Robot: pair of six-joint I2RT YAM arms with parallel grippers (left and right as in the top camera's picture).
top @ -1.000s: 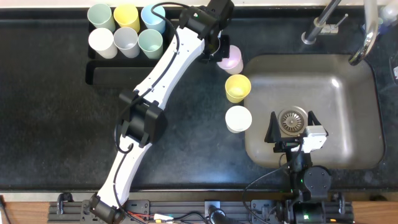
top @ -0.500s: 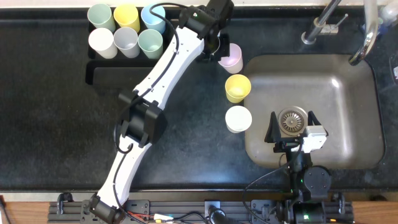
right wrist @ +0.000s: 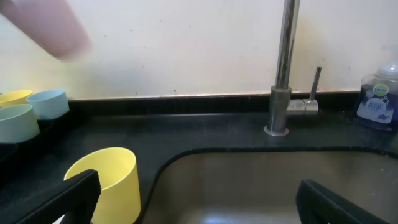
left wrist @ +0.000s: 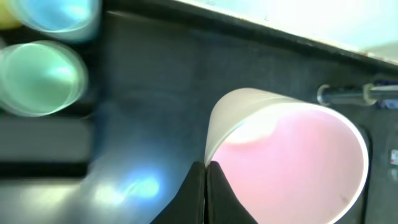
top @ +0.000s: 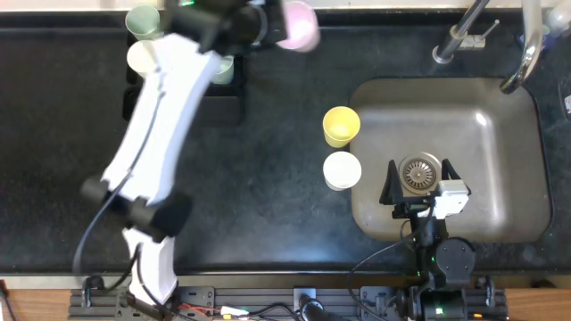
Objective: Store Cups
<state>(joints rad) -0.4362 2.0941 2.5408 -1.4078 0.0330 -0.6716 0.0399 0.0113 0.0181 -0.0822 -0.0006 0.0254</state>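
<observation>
1. The left gripper point(left wrist: 206, 165) is clamped on the wall of the pink cup point(left wrist: 286, 155), with one finger inside the rim and one outside. It holds the cup high above the counter point(top: 268, 178), near the back edge and just beside the tray point(top: 227, 105).
2. The hold is a thin pinch on one side of a light cup. My judgement is that a quick swing or a jolt could make the cup pivot or slip out.
3. The stored cups stand close together. A low or off-centre descent could catch a rim and tip a neighbour, such as the blue cup point(left wrist: 59, 15) or the green cup point(left wrist: 40, 78).
4. The left arm point(top: 156, 134) covers part of the tray from above, so I cannot tell which slot is free.
5. The right gripper point(top: 419, 183) rests over the sink point(top: 500, 134) with its fingers spread and nothing between them, well apart from the cups.
6. Count:
   - One pink cup is held.
   - Two cups wait beside the sink, the yellow cup point(top: 341, 126) and the white cup point(top: 342, 169).
   - At least five cups are in the tray, and more may be hidden.
   - There are two grippers, one tray and one sink.
</observation>
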